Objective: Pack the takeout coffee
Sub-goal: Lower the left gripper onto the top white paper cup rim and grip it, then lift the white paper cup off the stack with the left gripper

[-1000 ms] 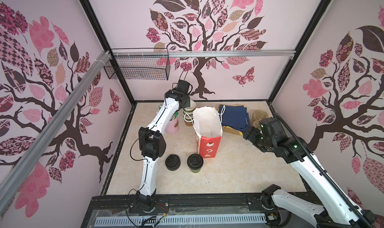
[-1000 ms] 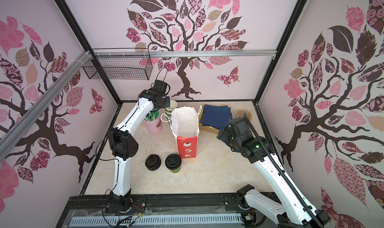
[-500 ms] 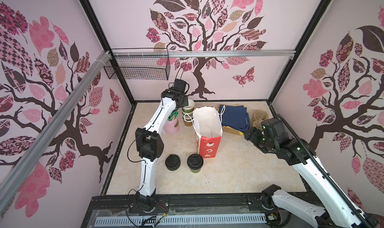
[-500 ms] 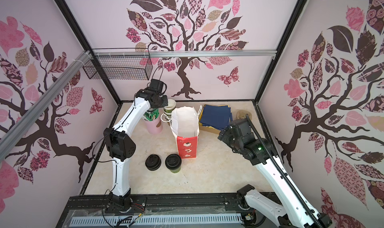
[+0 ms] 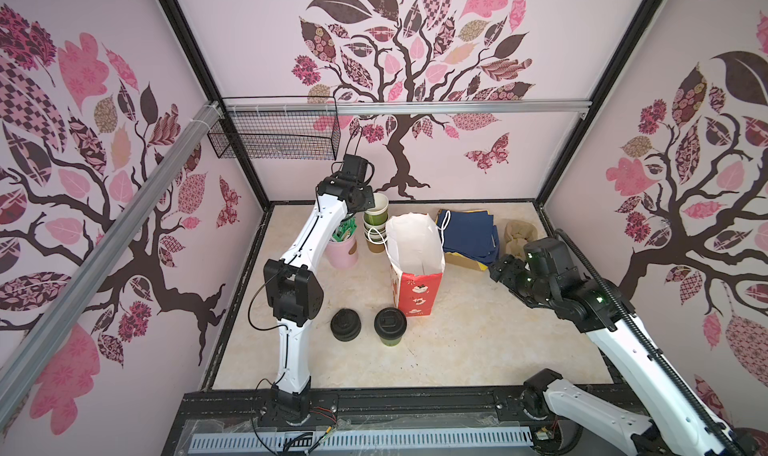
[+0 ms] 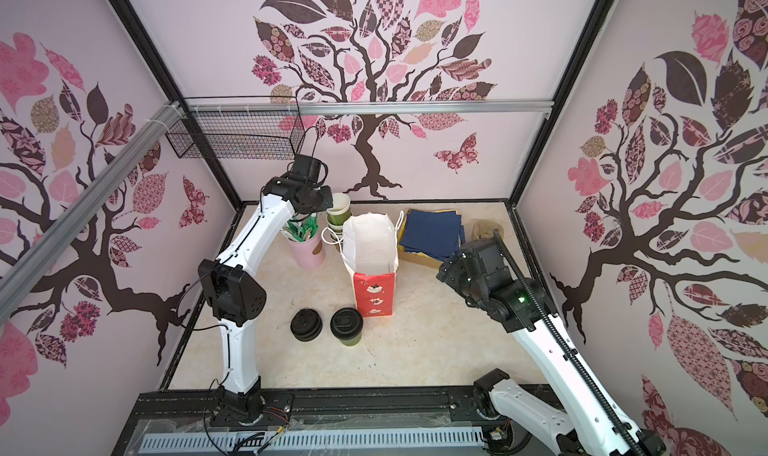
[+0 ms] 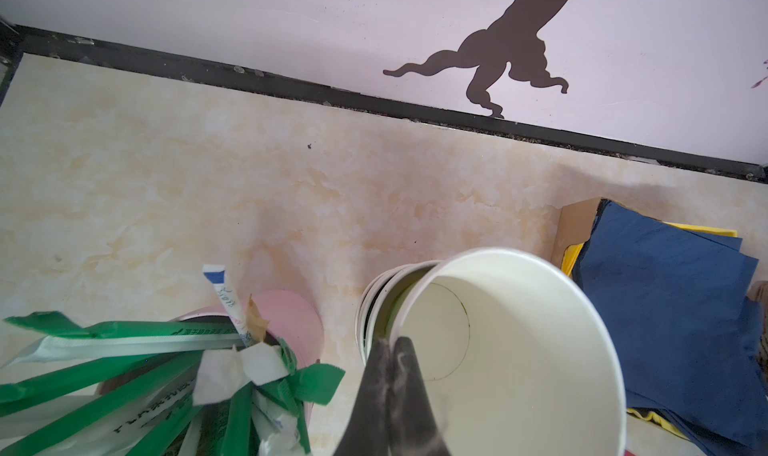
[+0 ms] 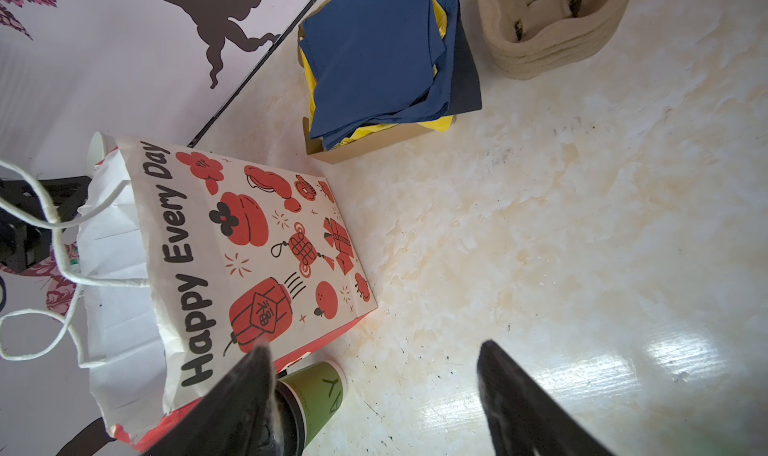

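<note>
Left claw (image 7: 391,341) clamped on rim of lidless green paper cup (image 7: 519,350), newly tilted off cup stack (image 5: 375,238); needs lid; right claw (image 8: 374,346) wide, empty; black-lidded green paper cup (image 5: 390,324) stands unpacked beside red-white paper bag (image 5: 415,298)

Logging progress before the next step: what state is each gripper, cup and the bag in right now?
left gripper: shut on the held cup's rim.
held cup: lidless, tilted, over the cup stack.
right gripper: open, holding nothing.
lidded cup: upright, lid on.
paper bag: upright, mouth open.
lid stack: upright beside the lidded cup.
</note>
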